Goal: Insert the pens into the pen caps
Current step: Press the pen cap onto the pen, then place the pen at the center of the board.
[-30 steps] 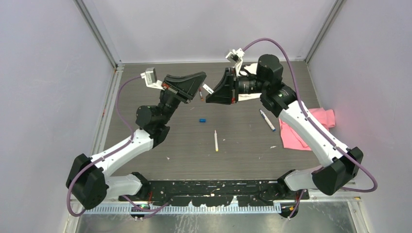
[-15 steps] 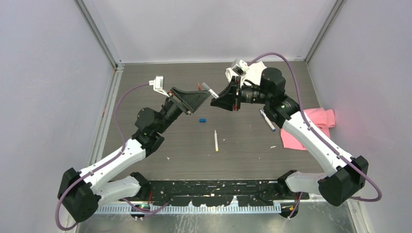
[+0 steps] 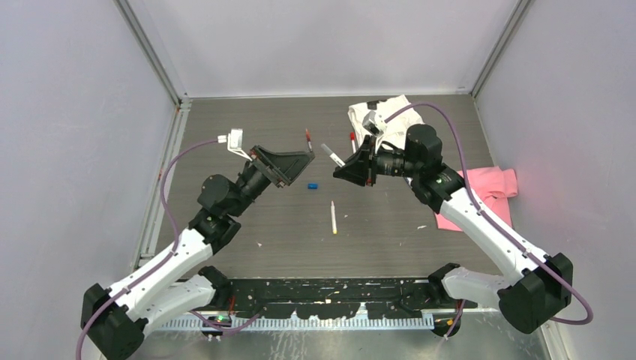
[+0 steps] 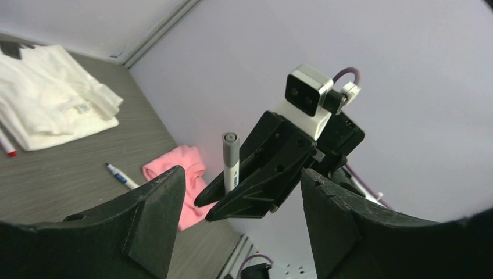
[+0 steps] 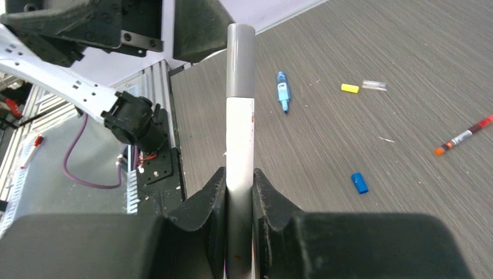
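Holding, right gripper (image 5: 238, 180): jaws clamped on the white barrel of the grey-capped pen (image 5: 239, 110), with the grey cap pointing away from the fingers.
Left gripper (image 3: 306, 160): jaws wide apart and gripping nothing; fingers (image 4: 154, 221) frame the right gripper in the left wrist view.
Grey-capped pen, place: raised off the worktop (image 3: 225, 127), just above the middle of the top view, between the two grippers; near the left gripper, not touching it.
Blue cap (image 3: 313, 184): lying on the worktop at centre frame, below the gap between the grippers.
Yellow-tipped pen (image 3: 333, 217): flat on the worktop, below and slightly right of the blue cap, well apart from both grippers.
Dark red pen (image 3: 307, 135): on the worktop, upper centre, above the left gripper.
Red-tipped pen (image 3: 352, 139): beside the white cloth (image 3: 394, 112), upper right of centre.
Blue-tipped pen (image 4: 122, 175): on the worktop near the pink cloth (image 3: 499, 187); seen in the left wrist view only.
Yellow cap (image 5: 350, 88): on the worktop, upper right of the right wrist view.
Light blue piece (image 5: 282, 92): left of the yellow cap; pen or cap, cannot tell.
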Robot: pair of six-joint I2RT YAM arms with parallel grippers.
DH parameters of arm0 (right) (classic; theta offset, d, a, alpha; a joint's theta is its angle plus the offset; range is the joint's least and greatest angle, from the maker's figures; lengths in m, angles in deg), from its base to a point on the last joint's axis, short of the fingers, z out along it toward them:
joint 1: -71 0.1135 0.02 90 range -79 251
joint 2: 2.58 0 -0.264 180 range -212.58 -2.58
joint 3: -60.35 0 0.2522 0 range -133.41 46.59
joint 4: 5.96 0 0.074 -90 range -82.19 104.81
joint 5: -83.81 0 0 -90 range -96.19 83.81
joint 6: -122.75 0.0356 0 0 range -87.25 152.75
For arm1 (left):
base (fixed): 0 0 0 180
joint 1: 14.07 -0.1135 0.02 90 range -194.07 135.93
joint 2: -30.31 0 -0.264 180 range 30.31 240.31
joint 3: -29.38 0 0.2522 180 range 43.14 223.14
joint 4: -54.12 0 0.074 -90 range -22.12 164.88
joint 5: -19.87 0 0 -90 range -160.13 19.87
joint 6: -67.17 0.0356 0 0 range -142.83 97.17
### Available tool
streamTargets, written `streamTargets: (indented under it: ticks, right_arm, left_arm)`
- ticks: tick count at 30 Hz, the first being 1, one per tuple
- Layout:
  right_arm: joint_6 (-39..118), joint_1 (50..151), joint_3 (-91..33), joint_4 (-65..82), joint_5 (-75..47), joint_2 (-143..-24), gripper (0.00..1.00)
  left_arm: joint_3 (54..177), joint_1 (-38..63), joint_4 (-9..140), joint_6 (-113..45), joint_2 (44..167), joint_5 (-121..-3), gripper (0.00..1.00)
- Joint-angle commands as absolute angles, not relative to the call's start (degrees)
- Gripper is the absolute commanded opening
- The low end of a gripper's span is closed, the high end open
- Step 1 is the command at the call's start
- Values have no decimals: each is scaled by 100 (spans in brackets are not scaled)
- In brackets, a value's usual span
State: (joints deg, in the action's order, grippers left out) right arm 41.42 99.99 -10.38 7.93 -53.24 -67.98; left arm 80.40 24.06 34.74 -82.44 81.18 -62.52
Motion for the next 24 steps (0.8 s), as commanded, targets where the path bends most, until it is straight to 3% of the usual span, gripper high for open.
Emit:
streamTargets:
  ticks: [1, 8, 15, 19, 24]
  right_arm:
    - [4058, 9825, -914, 462, -5083, -6576, 1]
    - [4063, 9716, -703, 429, -4611, -6600, 1]
    - [4050, 9696, -521, 499, -3020, -6893, 5]
    - [3958, 9683, -601, 725, -2013, -7309, 8]
    - [3834, 9540, -1044, 1123, -1686, -8266, 10]
  left_arm:
    - [8142, 2380, 4468, -7440, 7730, -6174, 74]
    - [8032, 2373, 5158, -6795, 7390, -6485, 78]
    - [7796, 2364, 5400, -6544, 7406, -6761, 79]
    - [7681, 2368, 5487, -6481, 7423, -6929, 79]
    - [7677, 2361, 5619, -6331, 7476, -6974, 79]
